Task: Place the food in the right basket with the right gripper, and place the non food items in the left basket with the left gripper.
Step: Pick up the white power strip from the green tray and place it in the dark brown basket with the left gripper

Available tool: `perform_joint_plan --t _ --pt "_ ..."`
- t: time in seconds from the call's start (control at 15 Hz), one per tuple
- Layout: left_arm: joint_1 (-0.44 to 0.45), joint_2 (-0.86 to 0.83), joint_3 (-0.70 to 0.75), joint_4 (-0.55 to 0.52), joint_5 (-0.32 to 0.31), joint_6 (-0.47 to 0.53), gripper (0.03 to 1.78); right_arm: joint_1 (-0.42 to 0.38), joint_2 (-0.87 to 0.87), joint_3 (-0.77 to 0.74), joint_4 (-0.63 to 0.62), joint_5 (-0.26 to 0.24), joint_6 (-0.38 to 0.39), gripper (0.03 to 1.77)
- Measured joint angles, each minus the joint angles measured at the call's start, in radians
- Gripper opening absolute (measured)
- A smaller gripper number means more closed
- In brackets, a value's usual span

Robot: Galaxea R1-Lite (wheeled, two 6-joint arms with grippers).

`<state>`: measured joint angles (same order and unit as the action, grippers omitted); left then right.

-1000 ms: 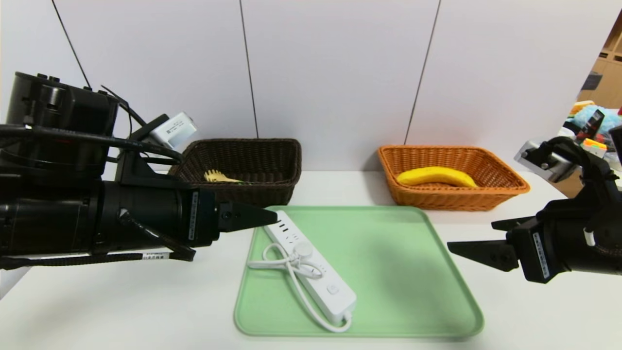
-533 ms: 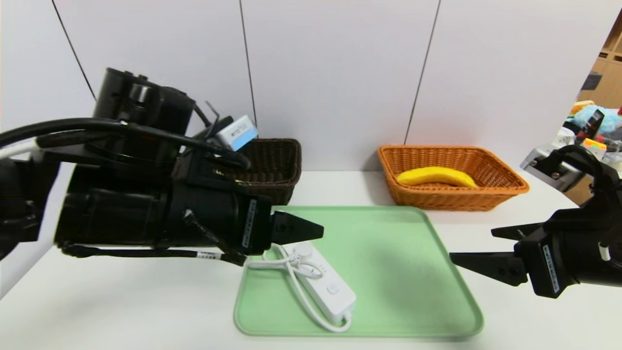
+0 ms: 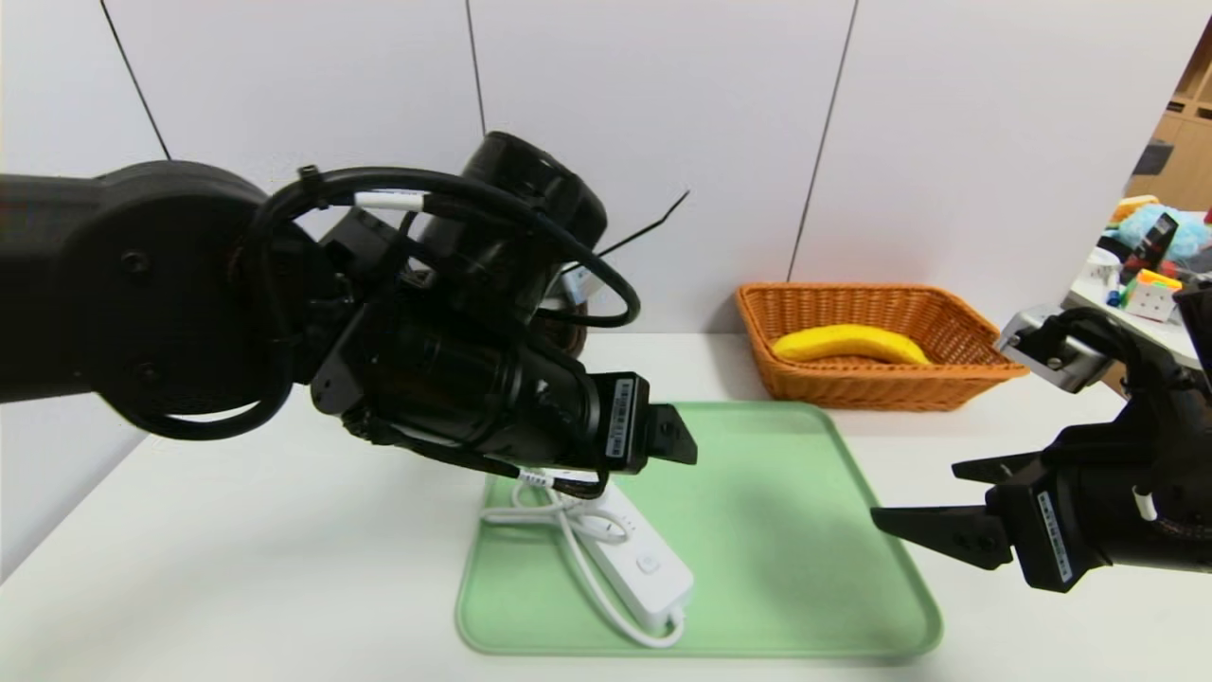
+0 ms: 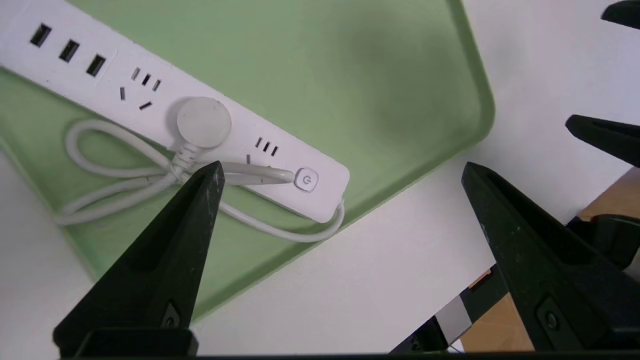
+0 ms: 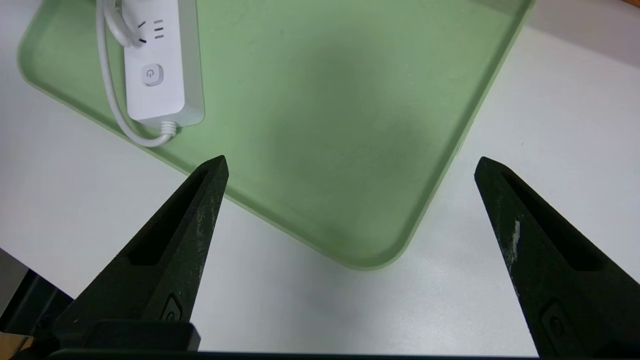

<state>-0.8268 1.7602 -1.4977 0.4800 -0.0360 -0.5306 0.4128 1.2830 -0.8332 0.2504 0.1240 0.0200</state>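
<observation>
The left claw [image 3: 674, 438], fingers apart, hovers over the power strip [image 4: 210, 125] on the tray [image 3: 786, 530]. It should straddle the strip's body (not the cord [image 4: 115, 172]) before closing. The right claw [image 3: 933, 507] idles open beside the tray.

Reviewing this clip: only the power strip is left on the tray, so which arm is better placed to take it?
Left. Its open claw hangs over the power strip; the right claw waits beside the tray.
</observation>
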Motion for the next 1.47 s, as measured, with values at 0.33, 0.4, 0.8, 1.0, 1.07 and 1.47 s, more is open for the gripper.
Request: perform_joint_plan --t 0.33,0.4,0.8,1.0,1.07,1.47 --pt "-0.015 0.104 -0.194 0.238 0.164 -0.182 1.69 -0.013 0.024 0.003 -0.021 0.008 -0.002 1.69" --pt "-0.016 0.129 -0.245 0.297 0.183 -0.227 1.69 -0.014 0.028 0.004 -0.021 0.02 0.0 1.69" --pt "-0.032 0.253 -0.467 0.592 0.248 -0.433 1.69 -0.017 0.041 0.017 -0.022 0.038 0.0 1.69" --pt "-0.043 0.275 -0.474 0.626 0.248 -0.472 1.69 -0.019 0.043 0.019 -0.022 0.043 0.0 1.69" --pt "-0.045 0.282 -0.474 0.634 0.248 -0.482 1.69 -0.019 0.043 0.021 -0.023 0.044 0.0 1.69" --pt "-0.069 0.308 -0.475 0.656 0.252 -0.517 1.69 -0.019 0.054 0.054 -0.116 0.052 -0.002 1.69"
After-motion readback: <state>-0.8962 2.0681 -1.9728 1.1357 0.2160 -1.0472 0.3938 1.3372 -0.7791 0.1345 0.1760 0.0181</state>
